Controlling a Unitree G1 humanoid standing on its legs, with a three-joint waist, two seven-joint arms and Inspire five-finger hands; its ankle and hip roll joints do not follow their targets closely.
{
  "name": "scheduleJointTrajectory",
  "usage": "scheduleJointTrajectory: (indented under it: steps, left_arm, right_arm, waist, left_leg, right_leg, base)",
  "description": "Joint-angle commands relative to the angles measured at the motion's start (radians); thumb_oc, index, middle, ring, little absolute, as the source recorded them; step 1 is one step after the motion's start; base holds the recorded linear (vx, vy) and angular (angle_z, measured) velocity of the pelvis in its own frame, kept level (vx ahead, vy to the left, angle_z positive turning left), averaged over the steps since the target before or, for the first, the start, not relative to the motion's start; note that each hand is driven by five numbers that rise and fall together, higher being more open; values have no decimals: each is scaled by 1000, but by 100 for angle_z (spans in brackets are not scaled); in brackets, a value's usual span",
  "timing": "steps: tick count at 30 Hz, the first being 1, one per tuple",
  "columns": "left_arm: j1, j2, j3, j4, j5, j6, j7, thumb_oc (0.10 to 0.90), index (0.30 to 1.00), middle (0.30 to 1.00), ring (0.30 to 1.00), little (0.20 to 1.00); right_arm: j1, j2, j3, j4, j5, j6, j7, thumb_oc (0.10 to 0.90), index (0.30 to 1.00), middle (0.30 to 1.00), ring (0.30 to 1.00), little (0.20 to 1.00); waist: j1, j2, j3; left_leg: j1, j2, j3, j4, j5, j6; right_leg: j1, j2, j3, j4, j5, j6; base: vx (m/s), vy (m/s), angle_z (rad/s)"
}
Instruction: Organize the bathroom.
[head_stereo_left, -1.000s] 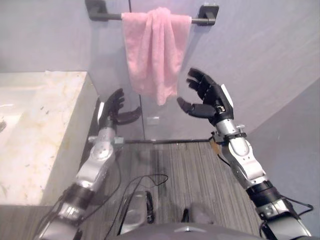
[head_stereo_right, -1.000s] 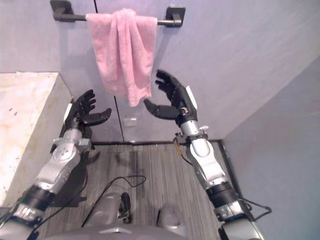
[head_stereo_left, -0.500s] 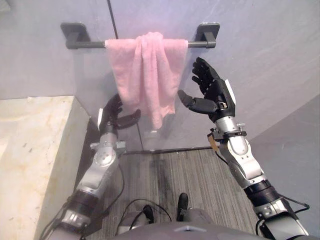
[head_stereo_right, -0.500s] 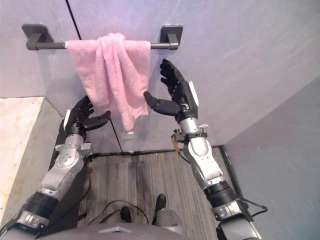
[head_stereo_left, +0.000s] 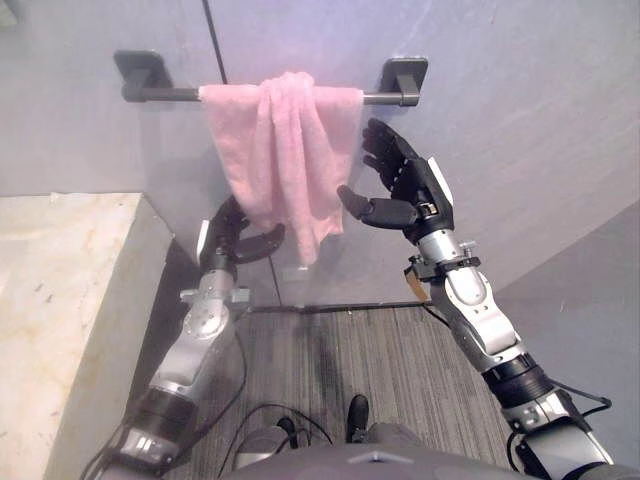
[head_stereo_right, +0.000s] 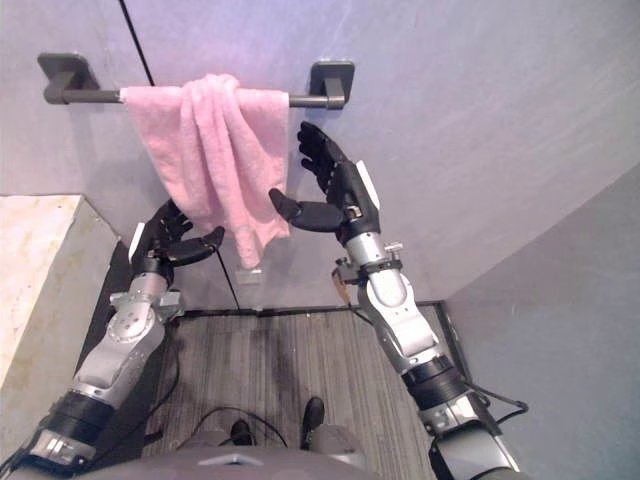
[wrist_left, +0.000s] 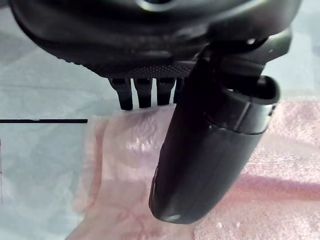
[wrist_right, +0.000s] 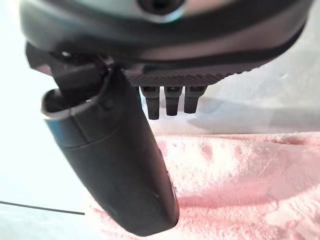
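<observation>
So the biggest thing here is the grey wall (head_stereo_left: 520, 100) straight ahead, with a pale marbled counter (head_stereo_left: 60, 300) running down the left side and a strip of dark striped floor (head_stereo_left: 370, 360) in the near middle. Up high on the wall there's a dark towel bar (head_stereo_left: 160, 95) with chunky brackets at both ends, and a pink towel (head_stereo_left: 285, 150) is draped over it, bunched up and uneven, with one long tail hanging lower in the middle. The right hand (head_stereo_left: 405, 190) is raised just to the right of the towel, fingers spread straight and thumb sticking out toward the cloth, so it's wide open and holding nothing; looks like it's just beside the hanging edge rather than on it, and its wrist view has the pink cloth right past the fingers. The left hand (head_stereo_left: 238, 235) sits lower, near the towel's bottom left edge, fingers relaxed and thumb pointing right under the fabric, also not clamped on anything as far as I can see; its own wrist view shows the towel (wrist_left: 280, 165) close behind the thumb
</observation>
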Motion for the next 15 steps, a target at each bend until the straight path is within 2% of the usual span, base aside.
scheduleJointTrajectory:
  steps: [1, 8, 9, 10, 12, 15]
  left_arm:
    - [-48, 32, 17, -68, 43, -111, -8, 800, 900, 900, 900, 900]
    - [-32, 40, 33, -59, 41, -99, -34, 800, 900, 900, 900, 900]
    - [-30, 42, 34, -61, 40, -95, -32, 800, 900, 900, 900, 900]
    - [-28, 43, 35, -60, 38, -96, -34, 800, 900, 900, 900, 900]
    - [-16, 44, 38, -59, 44, -102, -39, 800, 900, 900, 900, 900]
    - [1, 48, 46, -69, 46, -104, -35, 800, 900, 900, 900, 900]
  right_arm:
    - [-157, 15, -48, 41, 36, -61, 29, 800, 900, 900, 900, 900]
    - [-231, 11, -64, 126, 67, -48, 67, 800, 900, 900, 900, 900]
    - [-238, 10, -64, 132, 69, -50, 60, 692, 738, 738, 738, 738]
    - [-247, 9, -65, 137, 63, -50, 50, 692, 738, 738, 738, 738]
    - [-275, 2, -76, 149, 72, -46, 15, 400, 300, 300, 300, 300]
    - [-271, 3, -92, 133, 68, -43, -9, 400, 300, 300, 300, 300]
  waist:
    - [12, 17, -95]
    - [36, 12, -104]
    - [38, 12, -104]
    - [41, 11, -105]
    - [48, 9, -106]
    - [51, 11, -106]
  left_leg:
    - [-67, -12, -11, -3, 41, -24]
    - [-47, -6, -22, -23, 41, -27]
    - [-46, -6, -23, -25, 41, -28]
    - [-45, -5, -24, -26, 41, -28]
    - [-42, -5, -25, -31, 41, -29]
    - [-41, -5, -26, -37, 42, -28]
  right_leg:
    - [22, 14, -17, 68, -174, 87]
    - [33, 10, -42, 55, -170, 86]
    - [34, 9, -45, 54, -170, 87]
    - [34, 9, -47, 53, -169, 86]
    - [35, 7, -52, 48, -165, 87]
    - [33, 6, -54, 47, -163, 88]
  base:
    - [93, -35, 11]
    - [59, -14, 14]
    - [40, 2, 6]
    - [35, 4, 7]
    - [41, 6, 11]
    - [20, 18, 16]
